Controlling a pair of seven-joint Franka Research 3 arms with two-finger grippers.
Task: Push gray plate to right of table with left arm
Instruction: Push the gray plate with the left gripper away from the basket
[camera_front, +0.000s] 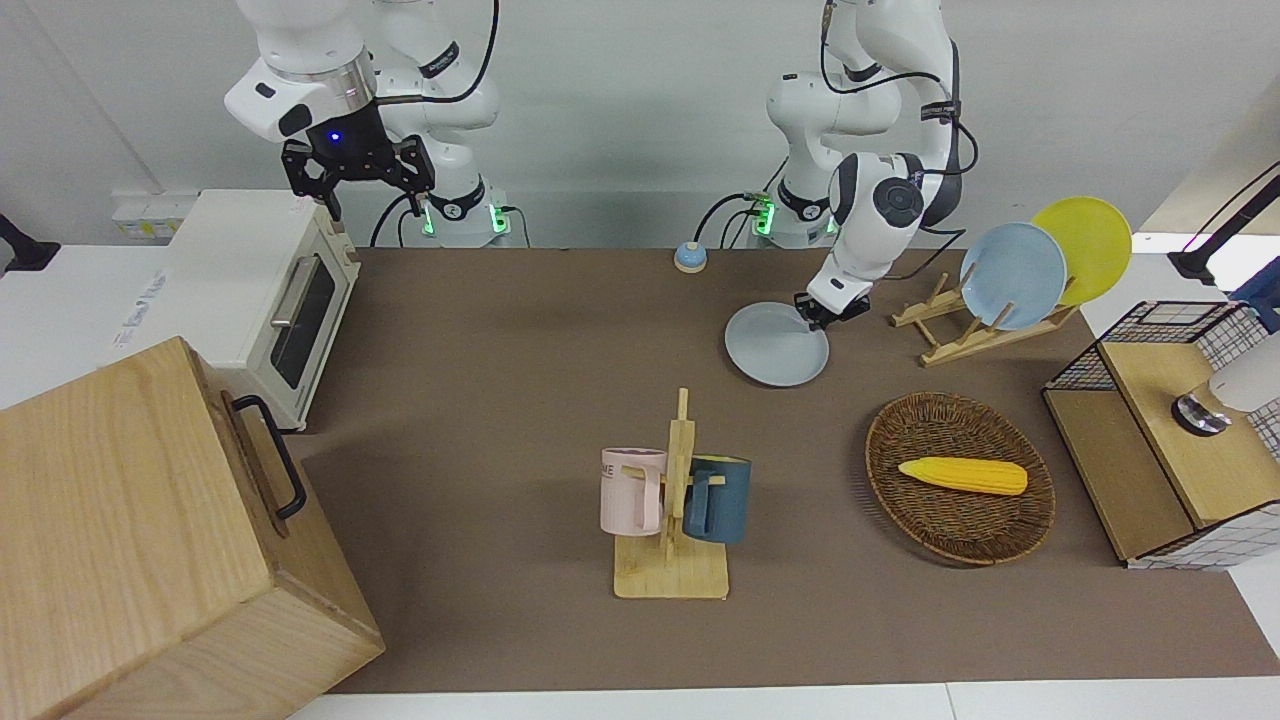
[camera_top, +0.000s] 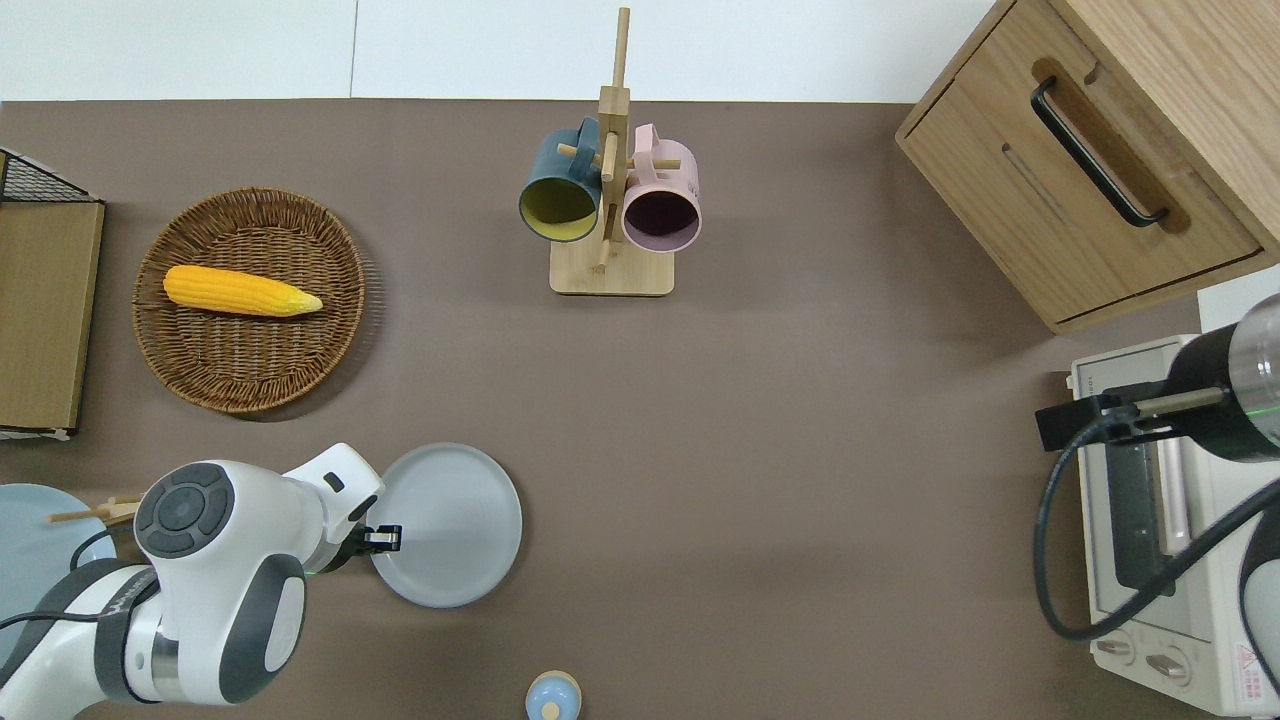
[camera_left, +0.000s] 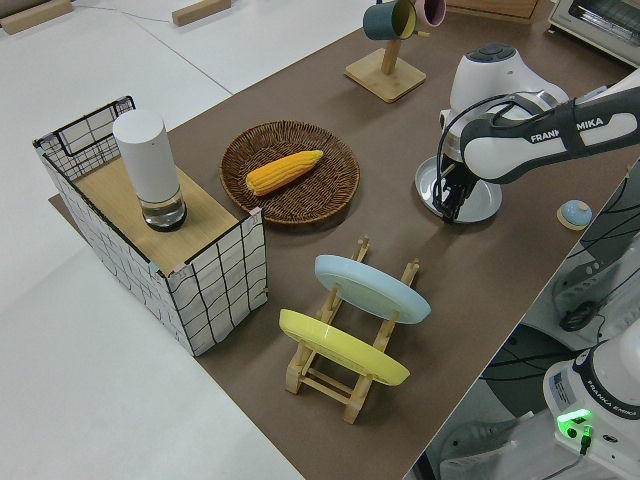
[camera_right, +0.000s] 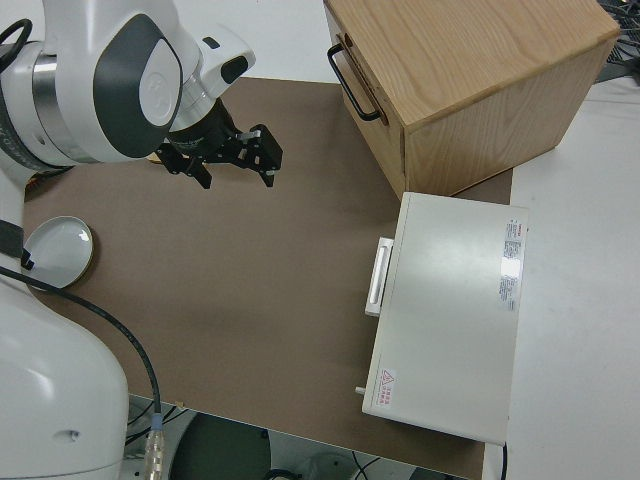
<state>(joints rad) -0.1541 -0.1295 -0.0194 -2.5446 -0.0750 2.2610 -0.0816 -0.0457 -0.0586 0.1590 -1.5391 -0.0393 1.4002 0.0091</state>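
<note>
My left gripper (camera_top: 385, 538) sits low at the rim of the gray plate (camera_top: 450, 525), on its edge toward my left arm's end of the bench (camera_top: 800, 450); its jaws are nearly shut. My right gripper (camera_right: 232, 155) is parked, jaws spread.

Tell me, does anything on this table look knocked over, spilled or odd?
Nothing stands out. The gray plate lies flat on the table with the left gripper at its edge. The corn sits in its wicker tray, and both mugs hang on their stand.
</note>
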